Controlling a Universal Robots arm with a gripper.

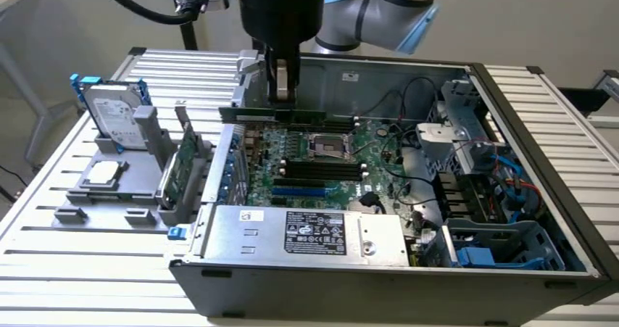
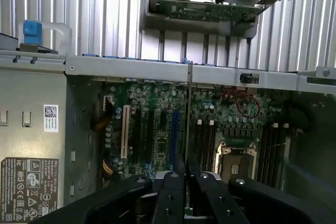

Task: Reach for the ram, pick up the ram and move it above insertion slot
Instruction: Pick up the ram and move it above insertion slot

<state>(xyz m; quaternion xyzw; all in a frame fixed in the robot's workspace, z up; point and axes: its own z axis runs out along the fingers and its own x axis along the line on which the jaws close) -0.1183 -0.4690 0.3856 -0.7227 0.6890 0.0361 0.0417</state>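
Green and thin, the ram [image 1: 274, 114] hangs clamped between the closed fingers of the gripper [image 1: 281, 95], held level above the open computer case [image 1: 541, 196]. Directly below the gripper lies the motherboard [image 1: 309, 160] with its dark memory slots [image 1: 320, 169] and CPU socket [image 1: 327, 144]. Off to one side of the gripper, outside the case, stand an expansion card [image 1: 179, 169] and a hard drive [image 1: 109, 113]. In the wrist view the ram [image 2: 188, 114] shows edge-on, its long axis stretching away from the fingers [image 2: 173, 192]. The arm [image 1: 280, 8] points straight down.
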